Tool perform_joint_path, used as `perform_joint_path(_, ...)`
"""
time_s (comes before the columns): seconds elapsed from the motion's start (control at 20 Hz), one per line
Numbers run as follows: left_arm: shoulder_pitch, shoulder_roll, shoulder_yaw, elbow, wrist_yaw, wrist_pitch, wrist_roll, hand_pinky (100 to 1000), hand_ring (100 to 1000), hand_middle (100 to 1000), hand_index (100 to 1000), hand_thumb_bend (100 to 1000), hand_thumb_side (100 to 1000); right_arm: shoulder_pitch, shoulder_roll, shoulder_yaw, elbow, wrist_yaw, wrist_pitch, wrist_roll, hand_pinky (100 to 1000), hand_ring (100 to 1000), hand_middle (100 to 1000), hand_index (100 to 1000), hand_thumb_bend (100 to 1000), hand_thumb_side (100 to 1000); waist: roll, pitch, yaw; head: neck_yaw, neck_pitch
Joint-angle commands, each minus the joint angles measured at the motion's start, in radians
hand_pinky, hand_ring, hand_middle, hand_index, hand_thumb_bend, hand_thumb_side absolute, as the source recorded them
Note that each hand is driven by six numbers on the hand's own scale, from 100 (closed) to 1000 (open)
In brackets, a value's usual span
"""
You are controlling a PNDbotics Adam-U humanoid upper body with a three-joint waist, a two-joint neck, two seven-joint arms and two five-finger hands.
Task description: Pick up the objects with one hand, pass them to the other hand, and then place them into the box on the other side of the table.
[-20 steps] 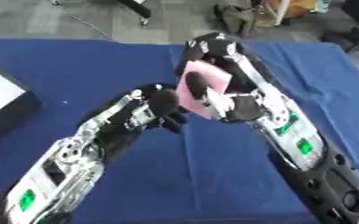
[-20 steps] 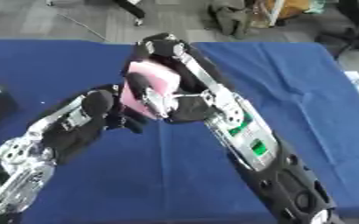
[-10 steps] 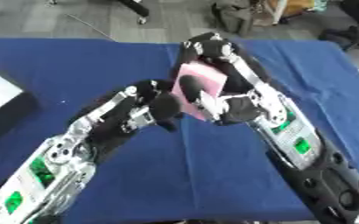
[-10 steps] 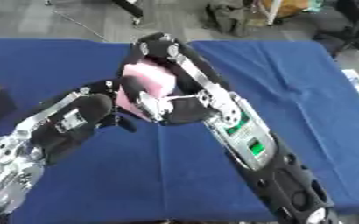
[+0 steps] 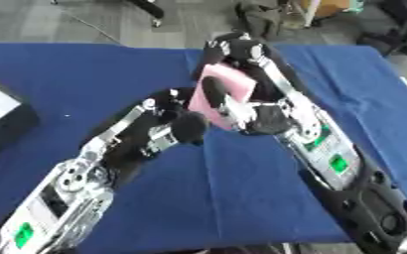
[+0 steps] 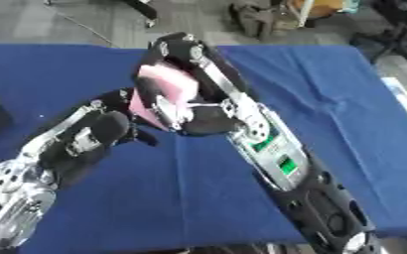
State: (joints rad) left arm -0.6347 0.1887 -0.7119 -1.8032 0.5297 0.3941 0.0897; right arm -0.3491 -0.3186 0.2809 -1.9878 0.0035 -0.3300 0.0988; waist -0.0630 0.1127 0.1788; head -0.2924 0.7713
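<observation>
Mid-transfer stage of the task, seen from the head camera. The pink object [image 5: 227, 94], a flat rectangular slab, is held above the middle of the blue table [image 5: 85, 74], clear of the cloth, between the two hands. The right hand [image 5: 241, 74] grasps it: fingers curl over its far upper edge and the thumb lies down its near face. The left hand [image 5: 176, 116] is raised against the slab's lower left edge, touching or very nearly touching it; whether its fingers have closed on the slab cannot be told from either view, because they are dark, overlapped by the slab and hard to separate from the forearm. Judged from this arrangement, the pick-up is done and the pass between hands is in progress but not shown complete, since the left hand has not yet drawn away. What comes next is the left hand drawing away, while the right hand keeps the slab; a box [image 5: 3, 116] with a dark body and a pale top shows at the left edge of the table, well apart from the hands. The slab stands nearly upright on edge, its broad face turned toward the camera and slightly to the robot's left. Its long axis runs from the upper right, under the right fingers, down to the lower left beside the left hand, tilted off vertical.
</observation>
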Motion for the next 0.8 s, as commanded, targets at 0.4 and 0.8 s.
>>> perform_joint_path(0.4,0.018,-0.091,0.004,0.076,0.003,-0.070,0.036,669,722,667,820,1000,556,-0.001,-0.011,0.000,-0.012,-0.063,0.003,-0.072,100,232,176,293,100,470,0.000,-0.013,-0.001,-0.020,-0.001)
perform_joint_path(0.8,0.014,-0.103,-0.002,0.112,0.030,-0.085,0.069,664,713,662,820,1000,557,0.012,-0.005,-0.004,-0.012,-0.076,-0.010,-0.088,100,246,185,303,100,470,0.000,-0.016,-0.001,-0.120,-0.001)
